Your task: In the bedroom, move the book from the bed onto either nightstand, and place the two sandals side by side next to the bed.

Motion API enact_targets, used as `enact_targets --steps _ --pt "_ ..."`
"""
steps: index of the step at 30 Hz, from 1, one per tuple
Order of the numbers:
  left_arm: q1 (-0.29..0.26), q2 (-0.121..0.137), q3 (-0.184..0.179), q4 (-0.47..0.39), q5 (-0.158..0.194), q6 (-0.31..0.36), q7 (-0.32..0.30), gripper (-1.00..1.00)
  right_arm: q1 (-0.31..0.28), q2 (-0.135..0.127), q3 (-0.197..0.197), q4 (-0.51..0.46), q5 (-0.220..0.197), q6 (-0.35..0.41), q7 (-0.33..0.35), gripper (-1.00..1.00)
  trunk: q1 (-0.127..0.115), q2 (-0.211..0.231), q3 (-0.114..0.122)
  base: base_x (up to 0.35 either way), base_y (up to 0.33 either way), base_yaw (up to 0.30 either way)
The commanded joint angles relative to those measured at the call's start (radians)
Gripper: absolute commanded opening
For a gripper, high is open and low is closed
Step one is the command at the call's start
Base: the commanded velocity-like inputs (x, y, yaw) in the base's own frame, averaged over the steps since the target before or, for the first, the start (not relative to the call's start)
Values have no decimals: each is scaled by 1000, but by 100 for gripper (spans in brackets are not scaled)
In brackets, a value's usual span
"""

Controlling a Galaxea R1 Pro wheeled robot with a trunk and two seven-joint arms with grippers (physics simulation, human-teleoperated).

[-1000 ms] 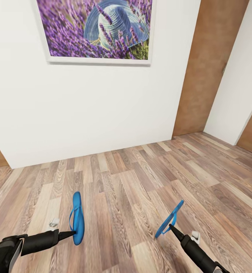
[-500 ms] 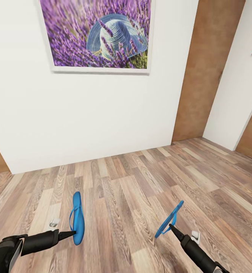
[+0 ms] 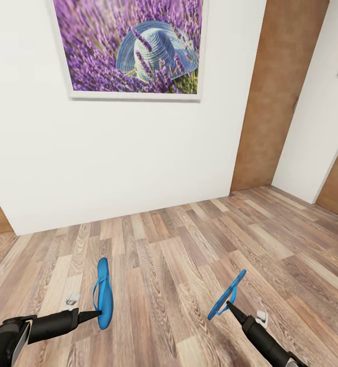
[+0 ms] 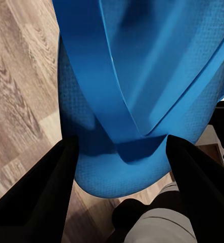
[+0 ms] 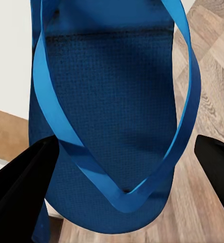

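- Head view: left claw [image 3: 93,314] clamped on the end of one blue sandal [image 3: 103,291], held edge-up well above the wood floor [image 3: 189,244]; right claw [image 3: 228,306] pinching the other sandal [image 3: 228,294] at its lower end, tilted and off the floor. Ahead, a white wall [image 3: 138,153] with a lavender picture [image 3: 133,46] and a brown door [image 3: 278,92]. No bed, book or nightstand to be seen from here, so likely partway through carrying the pair. Possible trouble: both grips sit at the very tip of a thin, floppy sole, so a fast turn of the base could swing either sandal loose.
- Left wrist view: two dark fingers [image 4: 38,197] closed on either side of the sandal's end, with the strap junction [image 4: 134,147] right between them. Risk: a pinch partly on the strap rather than the sole could let the sandal pivot and land twisted.
- Right wrist view: dark fingertips [image 5: 20,187] at the sandal's two edges, strap loop [image 5: 127,195] between, sole hanging out in front. Risk: a narrow edge hold slipping sideways; also a release from height leaving the pair out of line instead of side by side.
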Motion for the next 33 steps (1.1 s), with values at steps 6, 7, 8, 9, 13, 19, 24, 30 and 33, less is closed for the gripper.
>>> enact_targets --steps 6,7,8,9,13,19,24,30,33 --pt "-1 -1 6 1 -10 9 -6 -100 -1 -1 2 0 -11 9 2 -100 0 0 -1 0 0 0" --pt "-1 -1 6 2 -10 9 -6 -100 -1 0 2 0 -11 9 2 -100 0 0 -1 0 0 0" --pt "-1 -1 6 3 -10 9 -5 -100 -1 0 1 0 -11 9 0 -100 0 0 -1 6 -17 0" --pt "-1 -1 6 7 -10 9 -3 -100 -1 0 0 0 -11 9 -1 -100 0 0 -1 19 -35 0" --pt "-1 0 6 13 -10 10 0 -100 -1 -1 -1 0 -9 11 -18 -100 0 0 -1 76 -79 0" --pt "-1 0 7 17 -11 11 1 -100 -1 -1 5 0 -8 11 -40 -100 0 0 -1 133 -42 1" --pt "-1 0 6 19 -11 11 2 -100 -1 -1 9 0 -7 8 -72 -100 0 0 -1 151 -6 128" --pt "-1 1 7 19 -11 13 2 -100 -1 0 9 0 -7 8 -86 -100 0 0 -1 113 -1 243" --pt "-1 1 7 19 -11 13 0 -100 -1 1 9 0 -7 8 -88 -100 0 0 -1 90 0 264"
